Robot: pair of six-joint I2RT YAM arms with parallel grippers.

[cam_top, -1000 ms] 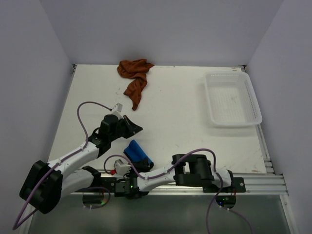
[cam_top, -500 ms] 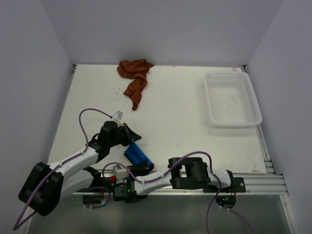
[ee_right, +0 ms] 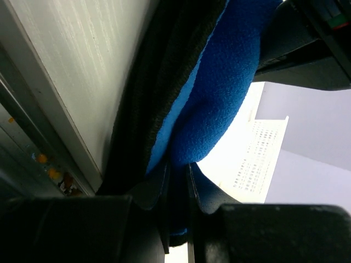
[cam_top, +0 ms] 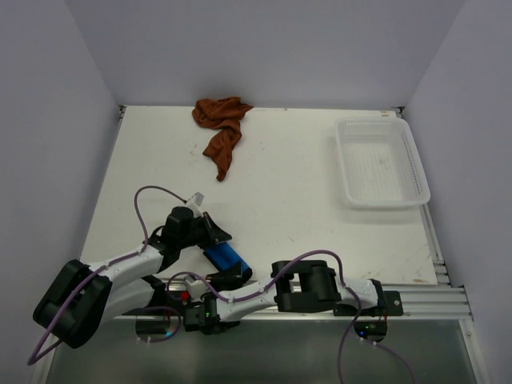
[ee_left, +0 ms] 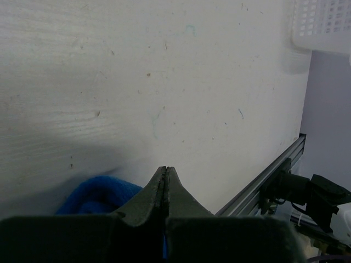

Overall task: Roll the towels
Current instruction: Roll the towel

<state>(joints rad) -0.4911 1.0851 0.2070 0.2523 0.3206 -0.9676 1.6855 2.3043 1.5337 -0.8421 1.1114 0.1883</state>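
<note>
Fingers of the left gripper (ee_left: 165,189) are pressed together, empty, beside the blue towel (cam_top: 225,258). The right gripper (ee_right: 176,192) is clamped narrowly on that towel's near end. It looks rolled, near the front edge. The brown towel (cam_top: 222,132) lies crumpled at the back, not yet rolled.
</note>
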